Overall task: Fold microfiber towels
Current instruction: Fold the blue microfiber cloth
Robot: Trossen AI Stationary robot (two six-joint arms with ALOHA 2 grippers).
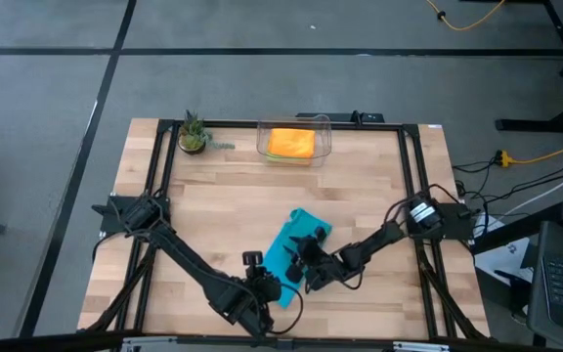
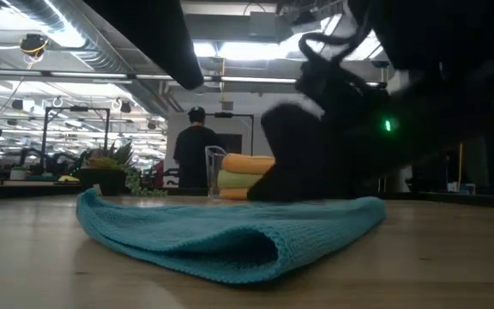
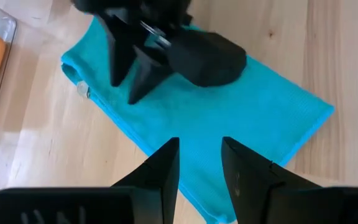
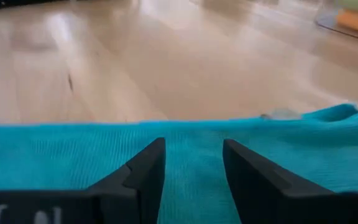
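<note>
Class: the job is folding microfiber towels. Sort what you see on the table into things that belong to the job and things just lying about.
Belongs to the job:
- teal towel
- orange towel, folded in the bin
- left claw, open over the teal towel
- right claw, open at it
- clear bin

Just lying about:
- potted plant

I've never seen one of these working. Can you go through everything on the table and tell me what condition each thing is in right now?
Teal towel: folded over, lying flat on the table, both grippers over it.
Clear bin: upright at the far edge, holding folded towels, orange on top.
Folded towels: stacked inside the bin.
Potted plant: upright beside the bin.
Left gripper: fingers parted above the teal towel.
Right gripper: fingers parted, low over the teal towel.
</note>
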